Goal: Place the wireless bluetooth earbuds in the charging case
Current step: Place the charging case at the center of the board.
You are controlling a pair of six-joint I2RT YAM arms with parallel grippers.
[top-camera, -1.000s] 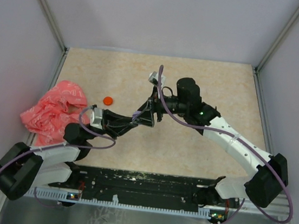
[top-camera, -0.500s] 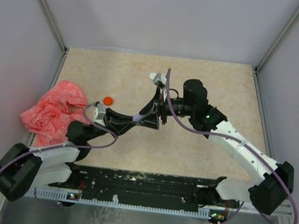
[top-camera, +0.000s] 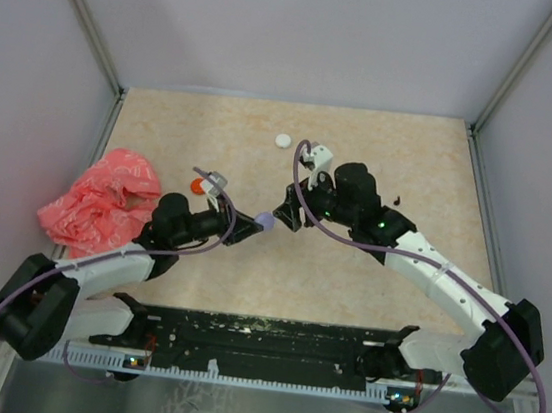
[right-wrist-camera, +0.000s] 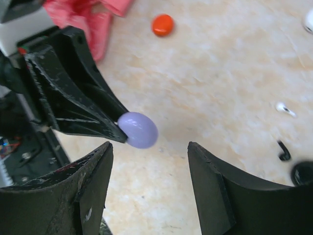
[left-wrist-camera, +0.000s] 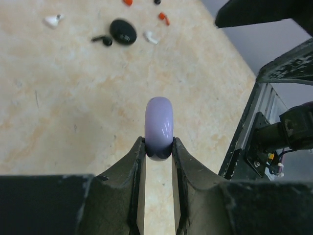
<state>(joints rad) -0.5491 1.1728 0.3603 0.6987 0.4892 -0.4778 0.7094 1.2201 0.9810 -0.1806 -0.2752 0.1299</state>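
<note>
Bright, even overhead light, soft faint shadows; wrist views blur up close.

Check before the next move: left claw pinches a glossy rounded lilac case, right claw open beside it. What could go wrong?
1. The left claw holds the glossy rounded lilac case only by one end; a nudge may pop it out.
2. The right claw hangs close to the left fingers; closing could clip them.
</note>
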